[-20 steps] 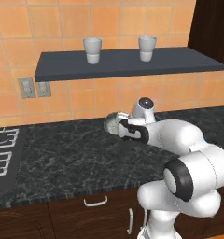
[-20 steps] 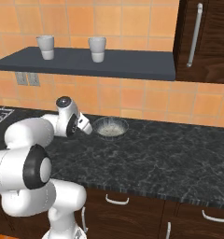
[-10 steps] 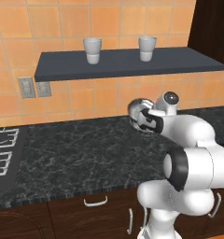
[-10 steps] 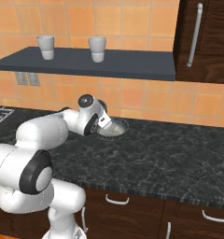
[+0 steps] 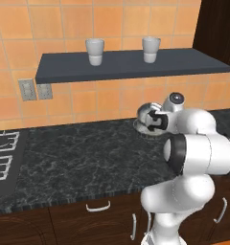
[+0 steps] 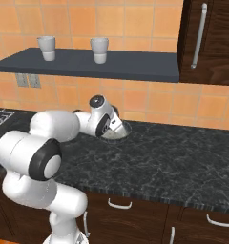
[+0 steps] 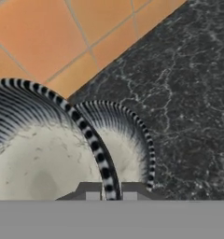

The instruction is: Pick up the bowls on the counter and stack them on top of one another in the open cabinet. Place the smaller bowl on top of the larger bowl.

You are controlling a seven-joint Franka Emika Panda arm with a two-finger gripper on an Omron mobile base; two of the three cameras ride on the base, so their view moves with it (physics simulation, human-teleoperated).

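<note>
- The gripper (image 5: 153, 120) has travelled right along the counter (image 5: 78, 153) over the last second, and the carried bowl (image 5: 144, 113) has come with it.
- Its jaws are pressed together on that bowl's striped rim. In the hand view the rim runs up between the 2 finger tips (image 7: 90, 191), with the pale inside (image 7: 39, 158) to one side.
- The carried bowl hangs tilted, clear of the stone, close to the orange tile wall.
- The other bowl (image 6: 122, 132) has not moved. It sits on the counter by the wall, and the gripper now arrives just beside and partly over it. A second earlier the 2 were already close.
- In the hand view the other bowl (image 7: 128, 154) lies just past the pinched rim. Whether the 2 rims touch is not clear.
- From these views I cannot say which of the 2 bowls is the wider.
- The open cabinet (image 5: 126, 64) above holds 2 white cups (image 5: 94, 51) and no bowl yet.
- My reading: 1 bowl is secured, but nothing is shelved. The move has brought the bowls together rather than raising the carried one to the shelf, so most of the task remains.
</note>
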